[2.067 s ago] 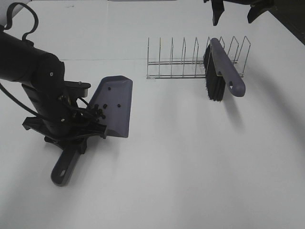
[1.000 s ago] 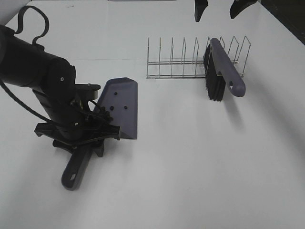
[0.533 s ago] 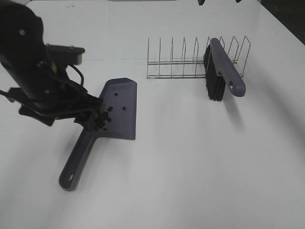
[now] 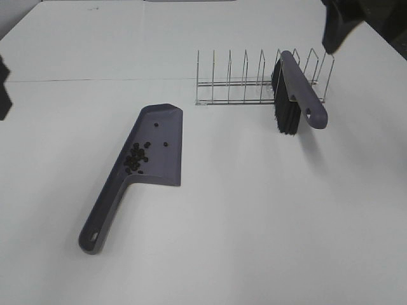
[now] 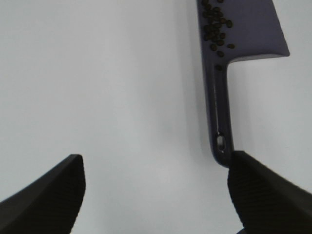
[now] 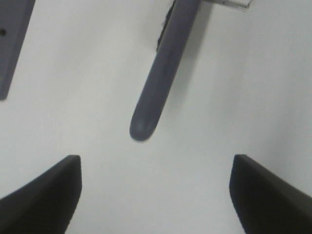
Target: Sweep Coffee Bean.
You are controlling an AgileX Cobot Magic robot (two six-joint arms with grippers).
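Note:
The purple-grey dustpan (image 4: 160, 143) lies flat on the white table, its handle (image 4: 102, 216) pointing to the front left. The coffee beans (image 4: 135, 159) sit in a cluster in the pan near the handle, with a few farther in. In the left wrist view my left gripper (image 5: 153, 170) is open and empty, above the table beside the dustpan handle (image 5: 220, 107) and the beans (image 5: 216, 29). My right gripper (image 6: 155, 168) is open and empty, above the brush handle (image 6: 163, 73). The brush (image 4: 296, 95) leans on the wire rack (image 4: 254, 82).
Only a dark bit of the left arm (image 4: 3, 89) shows at the left edge of the high view. A finger of the right gripper (image 4: 337, 25) shows at the top right, above the rack. A dustpan corner (image 6: 12, 39) shows in the right wrist view.
My left gripper has let go of the dustpan and pulled away to the left, almost out of the high view. The dustpan now lies flat. The right gripper has come farther into view at the top right.

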